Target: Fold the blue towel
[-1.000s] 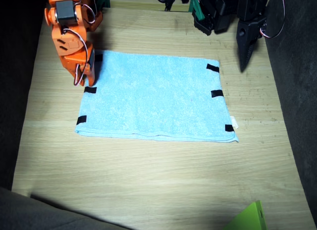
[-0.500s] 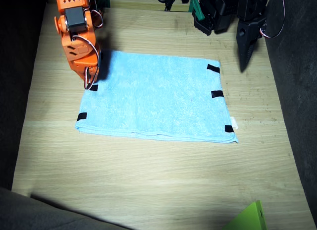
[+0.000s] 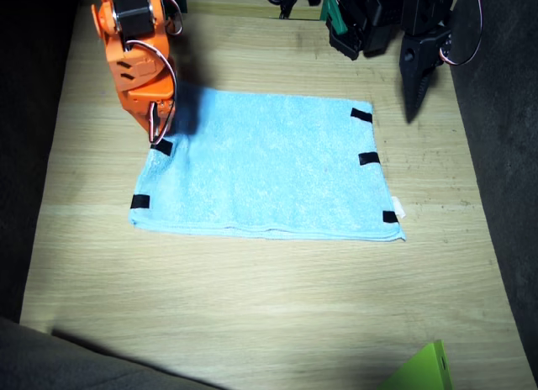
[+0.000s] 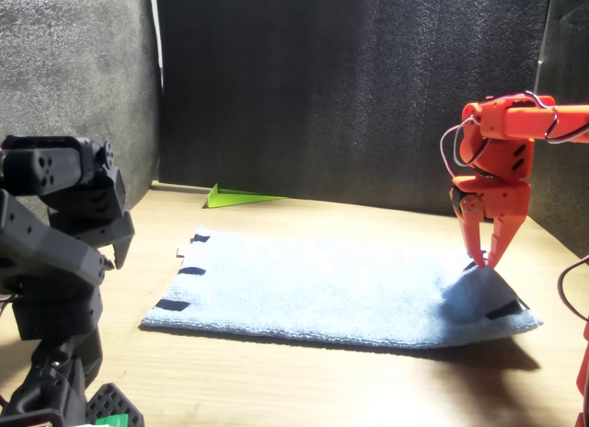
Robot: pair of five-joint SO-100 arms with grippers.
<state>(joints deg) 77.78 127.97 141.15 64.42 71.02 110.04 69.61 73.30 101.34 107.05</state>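
1. Wood-grain surface [image 3: 277,306], pale and matte, fills most of the fixed view, with dark fabric walls around it.
2. Sky-blue terry, the blue towel [image 3: 269,167] lies flat in the upper middle of the fixed view, a rectangle whose long axis runs left to right across the frame. Its nap is fuzzy, and the lower edge shows a doubled layer. In the front view the towel [image 4: 331,294] spreads across the middle, and the middle of its right edge is lifted into a small peak.
3. Orange plastic, the right arm [image 3: 134,45] stands at the upper left of the fixed view, with loose wires at its wrist.
4. Black, the left arm [image 3: 420,37] rests at the upper right of the fixed view, beyond the towel's right edge and apart from it.
5. Right hand [image 4: 485,261] points straight down in the front view, its two fingers nearly together and pinching the raised middle of the towel's edge.
6. Left hand [image 3: 414,100] hangs off the cloth; whether its fingers are apart or together cannot be told.
7. Green wedge [image 3: 420,369] sits at the bottom right corner of the fixed view.
8. Black tape strips [image 3: 367,159] mark the towel's two short edges, and a small white tag [image 3: 398,212] sticks out near the lower right corner.
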